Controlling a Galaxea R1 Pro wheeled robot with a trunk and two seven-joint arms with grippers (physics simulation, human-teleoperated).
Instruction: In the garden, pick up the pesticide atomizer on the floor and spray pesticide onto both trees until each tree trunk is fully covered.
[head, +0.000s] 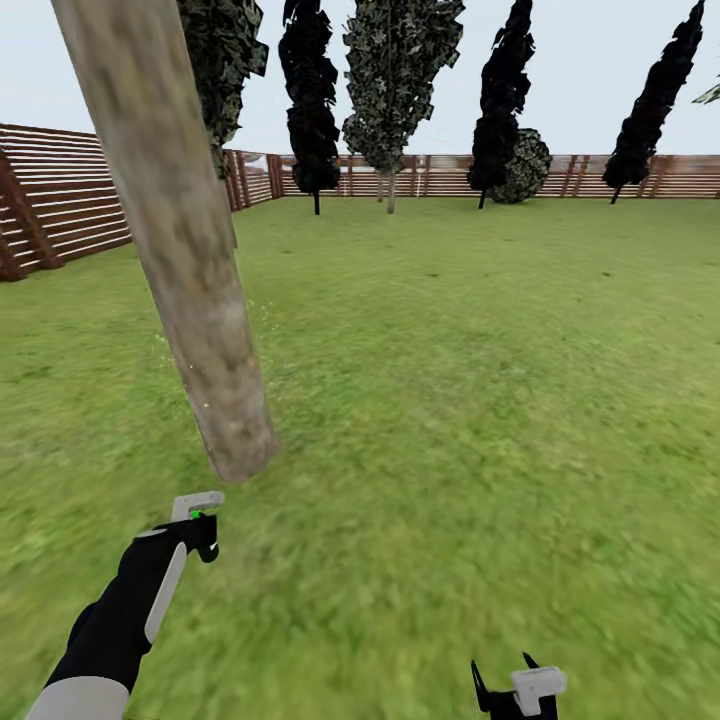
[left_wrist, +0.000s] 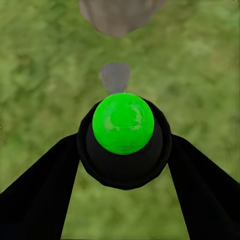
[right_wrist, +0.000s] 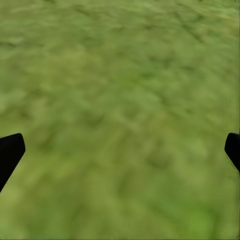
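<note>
My left gripper (head: 200, 528) is shut on the pesticide atomizer (head: 197, 507), low over the grass floor (head: 450, 400) just in front of the near tree trunk (head: 185, 250). The left wrist view shows the atomizer's green ball top (left_wrist: 122, 122) on a black body between my two black fingers (left_wrist: 45, 190), its grey nozzle toward the trunk's foot (left_wrist: 120, 15). A few faint whitish pesticide specks (head: 205, 405) hang by the trunk. A second tree (head: 395, 70) with mottled foliage stands far off near the fence. My right gripper (head: 505, 678) is open over bare grass (right_wrist: 120, 100).
A brown slatted fence (head: 60, 205) runs along the left and the far side. Narrow black trees (head: 310, 90) and a round bush (head: 525, 165) line the far fence. Open lawn stretches to the right of the near trunk.
</note>
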